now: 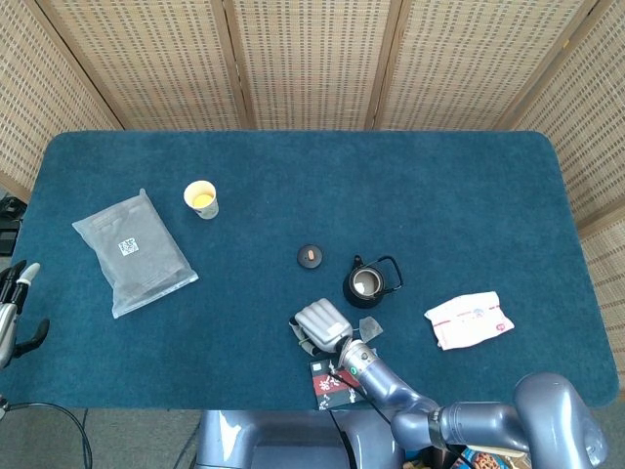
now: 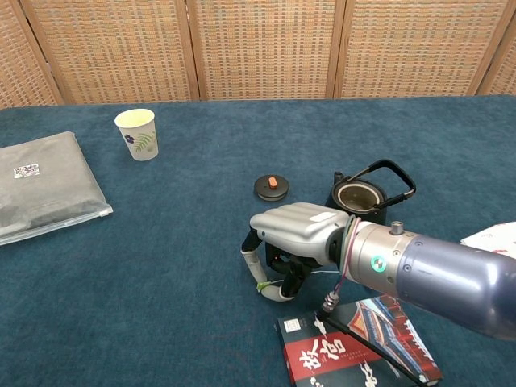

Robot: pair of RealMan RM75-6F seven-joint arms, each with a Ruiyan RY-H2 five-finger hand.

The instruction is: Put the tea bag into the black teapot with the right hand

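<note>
From the head, my right hand (image 1: 323, 324) sits below the teapot (image 1: 364, 286), near the table's front edge; my left hand (image 1: 17, 308) hangs open off the left edge. From the chest, my fingers (image 2: 255, 262) close on the tea bag's green tag, beside a book (image 2: 355, 343) with Chinese characters.

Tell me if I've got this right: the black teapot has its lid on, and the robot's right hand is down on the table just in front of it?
Not quite. The teapot is open; its lid lies apart on the table, to the pot's left. The chest view shows the bare opening. The rest holds: the right hand is low on the table just in front of the pot.
</note>
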